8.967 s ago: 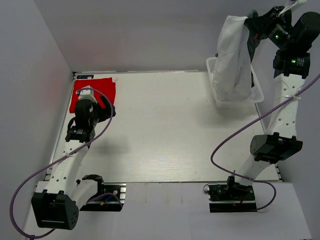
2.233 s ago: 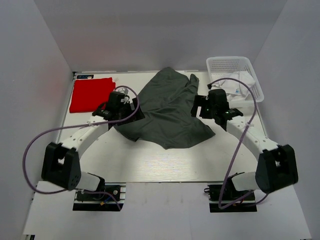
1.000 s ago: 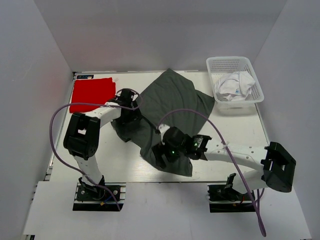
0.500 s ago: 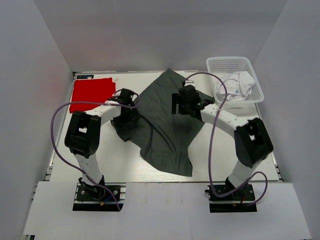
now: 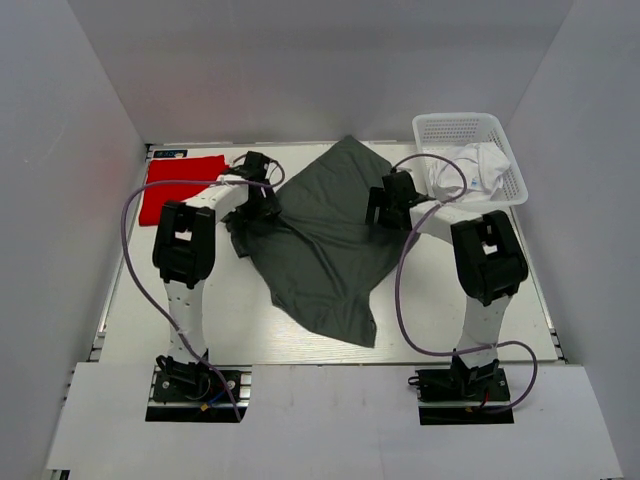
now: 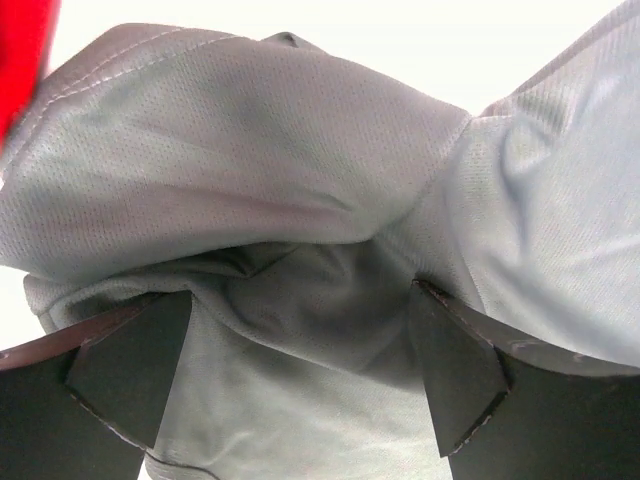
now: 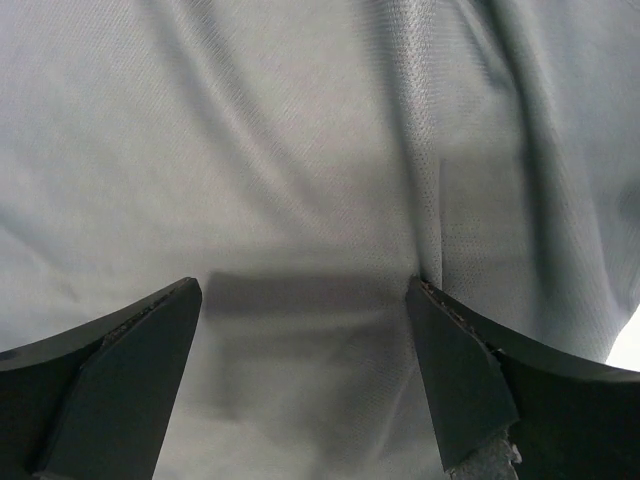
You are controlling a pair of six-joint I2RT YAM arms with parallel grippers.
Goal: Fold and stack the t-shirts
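Note:
A dark grey-green t-shirt [image 5: 325, 240] lies spread and creased in the middle of the table. My left gripper [image 5: 258, 203] stands open over its bunched left edge. In the left wrist view the fingers [image 6: 130, 365] are wide apart over a raised fold of this shirt [image 6: 300, 200], and my left gripper [image 6: 300, 350] holds nothing. My right gripper [image 5: 390, 205] is open over the shirt's right side. The right wrist view shows smooth cloth [image 7: 300, 150] under my right gripper [image 7: 300, 350]. A folded red t-shirt [image 5: 180, 185] lies at the far left. A white t-shirt [image 5: 470, 170] sits crumpled in the basket.
The white mesh basket [image 5: 445, 130] stands at the far right corner, just right of my right gripper. The red shirt's edge [image 6: 20, 50] shows at the top left of the left wrist view. Purple cables loop beside both arms. Grey walls close the table on three sides.
My right gripper has moved right, from the shirt's middle to its right side near the basket. My left gripper has shifted slightly toward the back. The shirt's lower part now lies further left.

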